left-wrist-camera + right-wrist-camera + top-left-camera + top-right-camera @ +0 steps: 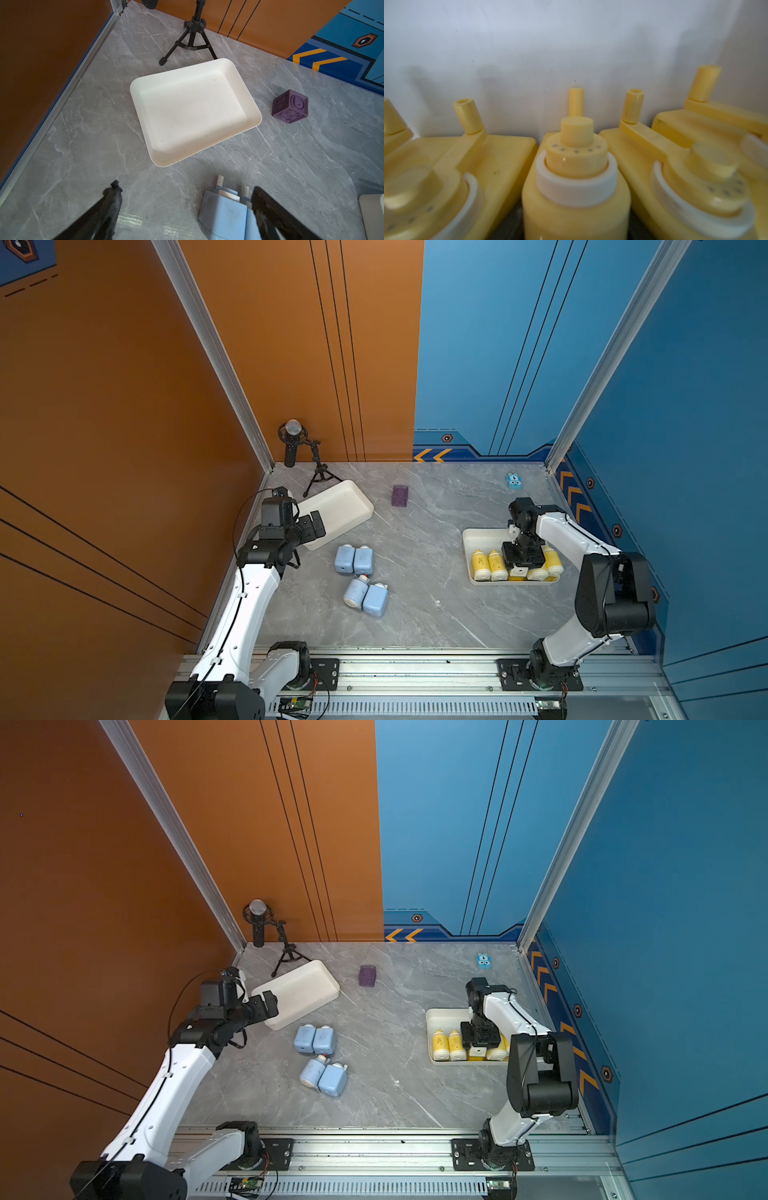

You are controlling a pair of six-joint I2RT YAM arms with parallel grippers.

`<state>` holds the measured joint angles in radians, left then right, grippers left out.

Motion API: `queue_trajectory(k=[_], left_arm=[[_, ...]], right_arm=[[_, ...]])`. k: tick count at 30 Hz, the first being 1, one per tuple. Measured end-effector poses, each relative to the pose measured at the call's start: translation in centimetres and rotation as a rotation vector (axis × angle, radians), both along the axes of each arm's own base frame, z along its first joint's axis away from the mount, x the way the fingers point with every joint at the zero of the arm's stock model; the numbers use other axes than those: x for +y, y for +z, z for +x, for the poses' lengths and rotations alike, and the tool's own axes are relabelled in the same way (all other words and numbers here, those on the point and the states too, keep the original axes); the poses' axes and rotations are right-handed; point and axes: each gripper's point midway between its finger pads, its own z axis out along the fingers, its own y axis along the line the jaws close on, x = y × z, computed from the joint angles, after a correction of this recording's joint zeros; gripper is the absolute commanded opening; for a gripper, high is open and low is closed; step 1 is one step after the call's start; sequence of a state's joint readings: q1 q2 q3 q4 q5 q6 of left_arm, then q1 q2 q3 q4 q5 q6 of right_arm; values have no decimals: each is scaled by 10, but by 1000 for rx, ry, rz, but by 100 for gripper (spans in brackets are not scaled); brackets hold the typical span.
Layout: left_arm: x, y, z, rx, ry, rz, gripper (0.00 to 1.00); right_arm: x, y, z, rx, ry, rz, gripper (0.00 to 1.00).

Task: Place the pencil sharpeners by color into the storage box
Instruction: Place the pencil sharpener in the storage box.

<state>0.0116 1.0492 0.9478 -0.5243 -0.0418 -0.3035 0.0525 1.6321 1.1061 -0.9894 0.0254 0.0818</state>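
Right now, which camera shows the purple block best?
The left wrist view: the purple block appears close and sharp, its embossed faces clear, beside the empty white tray. Both top views show it only small and dark, with no surface detail. The right wrist view misses it.

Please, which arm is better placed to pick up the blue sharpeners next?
Left: the left gripper, open, hangs near the blue sharpeners and empty tray; the right gripper is down among the yellow sharpeners.

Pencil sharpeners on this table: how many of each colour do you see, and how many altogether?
Light blue squarish plastic pencil sharpeners, loose on the grey marble table: 4
Yellow rounder plastic pencil sharpeners, in the white tray: 5
Total: 9
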Motion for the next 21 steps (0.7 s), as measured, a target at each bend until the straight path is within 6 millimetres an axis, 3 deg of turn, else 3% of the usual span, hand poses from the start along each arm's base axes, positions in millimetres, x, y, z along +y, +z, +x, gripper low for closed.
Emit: queue_trajectory(k=[21], left_arm=[[0,0,0,0,0,0,98]], right_arm=[[0,16,-6,-21,-2,0,58]])
